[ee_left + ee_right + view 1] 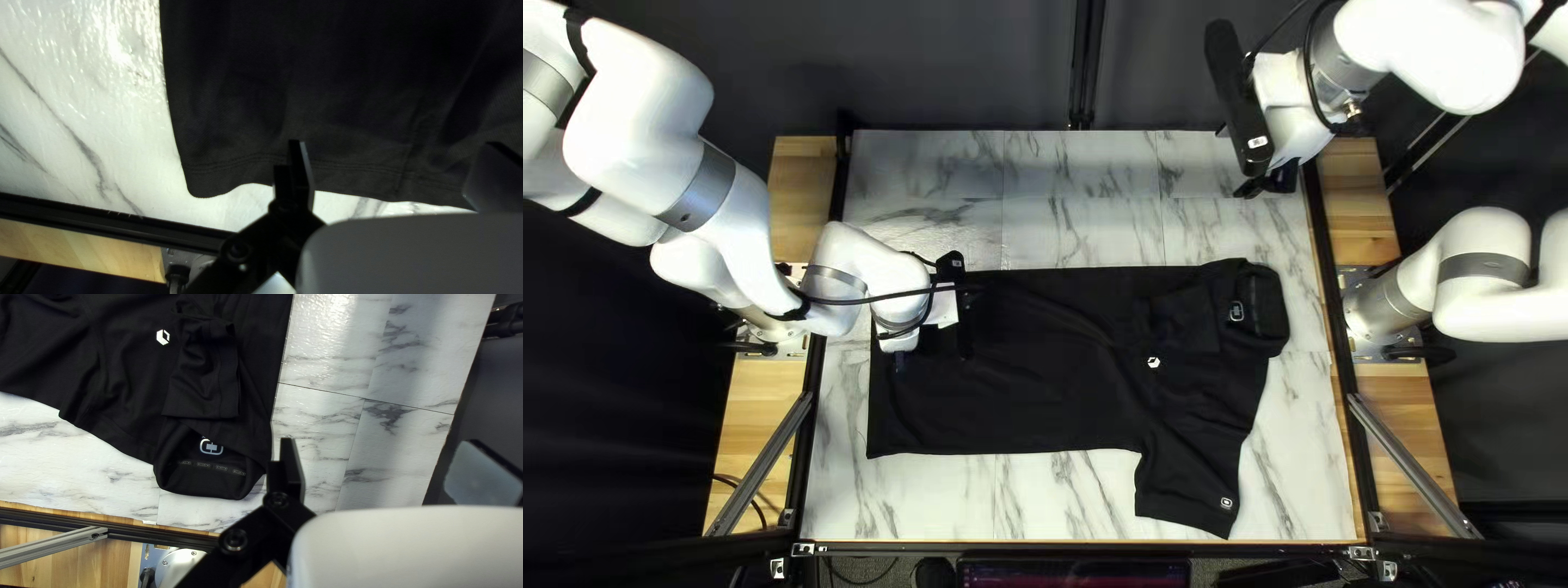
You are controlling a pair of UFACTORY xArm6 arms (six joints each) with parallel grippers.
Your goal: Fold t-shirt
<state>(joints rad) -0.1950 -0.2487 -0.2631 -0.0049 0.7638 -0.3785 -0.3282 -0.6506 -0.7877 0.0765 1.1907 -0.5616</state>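
The left gripper (931, 345), its two fingers parted with no cloth pinched, hovers at the hem end of a black T-shirt (1035, 381). The right gripper (1270, 183), also spread wide and gripping nothing, hangs past the collar (1269, 305), toward the far edge of the marble-patterned table (926, 495).

The shirt lies stretched across the table, hem at the left of the top left view and collar at the right. One sleeve (204, 381) is folded in over the body; the other (1187, 479) reaches toward the near edge.

A pale hexagonal mark (163, 337) sits on the shirt front, and a light emblem (211, 446) shows inside the collar. The right wrist view alone reveals a row of small printed marks (212, 467) below that emblem. Only the top left view shows the light patch (1226, 503) on the outstretched sleeve and a lit screen (1073, 574) beyond the table's near edge. The hem's stitching (239, 159) appears clearly in the left wrist view alone.
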